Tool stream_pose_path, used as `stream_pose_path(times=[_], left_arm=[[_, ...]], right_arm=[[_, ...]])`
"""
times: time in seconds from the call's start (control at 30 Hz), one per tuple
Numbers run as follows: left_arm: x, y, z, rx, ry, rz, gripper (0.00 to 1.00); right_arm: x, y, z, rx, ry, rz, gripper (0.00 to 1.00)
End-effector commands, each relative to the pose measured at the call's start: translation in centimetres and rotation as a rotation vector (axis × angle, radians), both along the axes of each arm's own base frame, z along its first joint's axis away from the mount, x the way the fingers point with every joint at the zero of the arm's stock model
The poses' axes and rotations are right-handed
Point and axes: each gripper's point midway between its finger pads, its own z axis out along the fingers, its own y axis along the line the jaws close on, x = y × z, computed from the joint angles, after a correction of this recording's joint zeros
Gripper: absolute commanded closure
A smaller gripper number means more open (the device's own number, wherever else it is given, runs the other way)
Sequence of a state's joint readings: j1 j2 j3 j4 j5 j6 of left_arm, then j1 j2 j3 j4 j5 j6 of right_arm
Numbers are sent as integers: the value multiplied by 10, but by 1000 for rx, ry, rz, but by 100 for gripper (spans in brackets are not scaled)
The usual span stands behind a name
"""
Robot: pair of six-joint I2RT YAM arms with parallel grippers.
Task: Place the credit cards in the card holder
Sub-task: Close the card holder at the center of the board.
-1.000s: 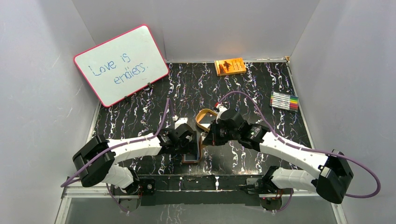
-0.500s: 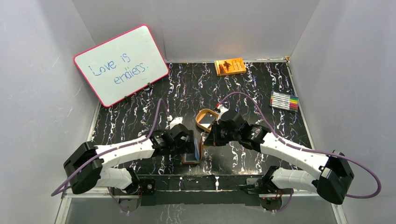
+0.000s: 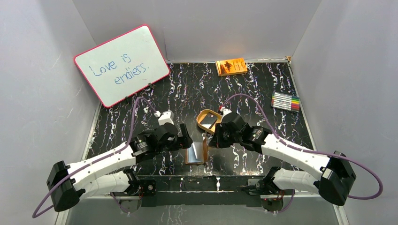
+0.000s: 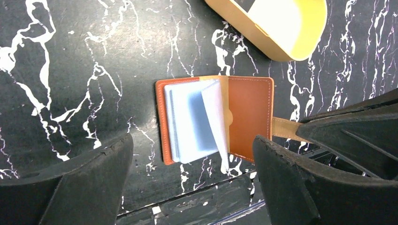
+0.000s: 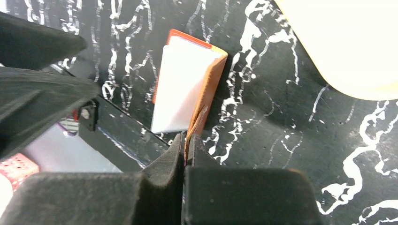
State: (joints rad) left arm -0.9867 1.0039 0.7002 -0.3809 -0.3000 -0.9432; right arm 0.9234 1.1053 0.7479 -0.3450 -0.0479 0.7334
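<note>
The card holder (image 3: 197, 153) lies open on the black marbled table near its front edge. In the left wrist view it (image 4: 248, 117) shows an orange-brown cover and pale clear sleeves (image 4: 190, 122) on its left half, one sleeve standing up. My right gripper (image 3: 211, 140) is shut on the holder's tan strap (image 4: 284, 129); the right wrist view shows my gripper (image 5: 185, 140) pinching that strap. My left gripper (image 4: 192, 140) is open and empty, above the holder. A glossy grey credit card (image 3: 207, 121) lies in the tan oval tray (image 3: 202, 114).
The tan tray (image 4: 281, 49) sits just behind the holder. A whiteboard (image 3: 122, 65) leans at the back left. An orange book (image 3: 231, 66) lies at the back, and a marker pack (image 3: 286, 101) lies at the right. The table's front rail (image 5: 122, 136) runs just beside the holder.
My left arm has risen higher above the card holder, which now lies open with its sleeves showing. My right gripper keeps its hold and has barely moved.
</note>
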Motion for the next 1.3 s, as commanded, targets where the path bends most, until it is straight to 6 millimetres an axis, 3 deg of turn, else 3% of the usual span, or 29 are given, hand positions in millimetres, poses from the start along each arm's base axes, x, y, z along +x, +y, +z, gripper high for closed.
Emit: stream_pose_path(times=[0.0,0.17,0.4,0.63,1.27], left_arm=[[-6,19,-14,18,3,47,5],[-13,26,-30,31,36,57,5],[-19,50,-54,67,76,163,6],[-28,61,-71,56,106,211,8],[-48,37,-105,1,235,119,11]], right_arm=[[1,-10,-13,-28,-19,-26,100],[-1,-12,-20,-45,-10,-22,100],[1,-4,-7,-16,-28,8,100],[0,-3,-4,-20,-27,19,100],[-14,-2,-21,15,4,79,100]])
